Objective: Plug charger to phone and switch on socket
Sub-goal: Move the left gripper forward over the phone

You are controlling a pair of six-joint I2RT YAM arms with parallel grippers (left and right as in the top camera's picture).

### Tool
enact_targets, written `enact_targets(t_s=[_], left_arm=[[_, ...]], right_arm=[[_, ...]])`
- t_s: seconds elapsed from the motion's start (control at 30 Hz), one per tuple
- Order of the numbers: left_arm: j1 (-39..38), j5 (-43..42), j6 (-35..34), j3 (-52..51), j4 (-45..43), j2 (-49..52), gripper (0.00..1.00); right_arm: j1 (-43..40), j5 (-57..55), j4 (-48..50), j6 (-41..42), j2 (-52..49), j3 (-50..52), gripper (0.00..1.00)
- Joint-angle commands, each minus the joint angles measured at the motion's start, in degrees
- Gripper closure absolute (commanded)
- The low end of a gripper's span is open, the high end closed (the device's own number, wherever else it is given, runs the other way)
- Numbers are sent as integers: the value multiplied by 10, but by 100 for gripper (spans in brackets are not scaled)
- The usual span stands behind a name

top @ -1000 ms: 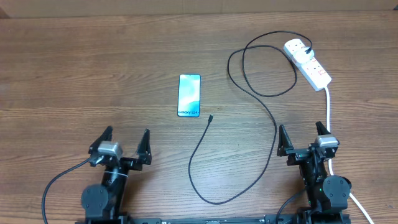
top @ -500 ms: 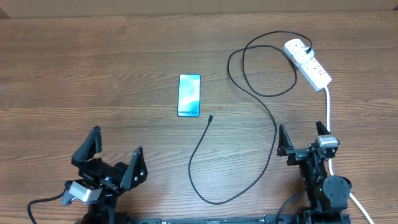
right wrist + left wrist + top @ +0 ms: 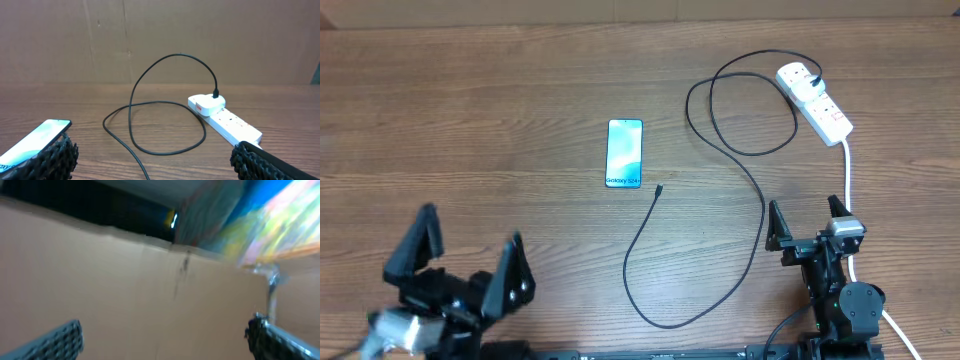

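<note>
Brown wood-grain desk (image 3: 470, 100), and the job not yet begun. The phone (image 3: 625, 153), a slim glossy rectangle with a blue-teal screen, lies flat near the middle of the desk with nothing plugged into it. The charger (image 3: 760, 200), a thin black rubbery cable, loops out from a white adapter (image 3: 207, 104) seated on the far end of the socket (image 3: 817, 103), near the desk's far right corner. Its small plug (image 3: 659, 189) rests on bare wood near the phone's near right corner, not touching it. The socket is a long white plastic strip with red markings, and its thicker white cord (image 3: 847, 170) trails toward the near edge. The switches are too small for me to tell whether it is on. My left gripper (image 3: 470, 232) and right gripper (image 3: 803, 207) are both at the near edge, ribbed black jaws spread wide, holding nothing. Left for me: lift the plug, seat it in the phone, press the switch.
</note>
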State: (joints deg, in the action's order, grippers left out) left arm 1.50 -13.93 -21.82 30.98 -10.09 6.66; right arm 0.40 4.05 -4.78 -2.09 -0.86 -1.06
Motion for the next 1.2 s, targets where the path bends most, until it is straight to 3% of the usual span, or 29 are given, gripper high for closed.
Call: enact_targets(t_s=[0.0, 0.07, 0.2, 0.3, 0.5, 0.57, 0.7, 0.77, 1.03, 1.17], left_arm=[[-4, 1, 27, 153, 180, 102, 0], [-4, -23, 56, 243, 298, 166, 0], [-4, -192, 142, 392, 457, 299, 0], [-4, -237, 150, 421, 482, 345, 0], [-5, -227, 111, 499, 575, 453, 0], [-14, -209, 113, 551, 639, 502, 0], [-81, 27, 85, 698, 825, 626, 0], [-115, 111, 61, 737, 868, 667, 0], [-193, 70, 48, 752, 898, 768, 0], [-231, 123, -8, 756, 900, 814, 0]], right_arm=[[-1, -5, 2, 3, 7, 6, 0], [-1, -5, 2, 3, 7, 6, 0], [-1, -5, 2, 3, 7, 6, 0], [-1, -5, 2, 3, 7, 6, 0], [-1, -5, 2, 3, 7, 6, 0], [-1, -5, 2, 3, 7, 6, 0], [-1, -5, 2, 3, 7, 6, 0], [-1, -5, 2, 3, 7, 6, 0], [-1, -5, 2, 3, 7, 6, 0], [-1, -5, 2, 3, 7, 6, 0]])
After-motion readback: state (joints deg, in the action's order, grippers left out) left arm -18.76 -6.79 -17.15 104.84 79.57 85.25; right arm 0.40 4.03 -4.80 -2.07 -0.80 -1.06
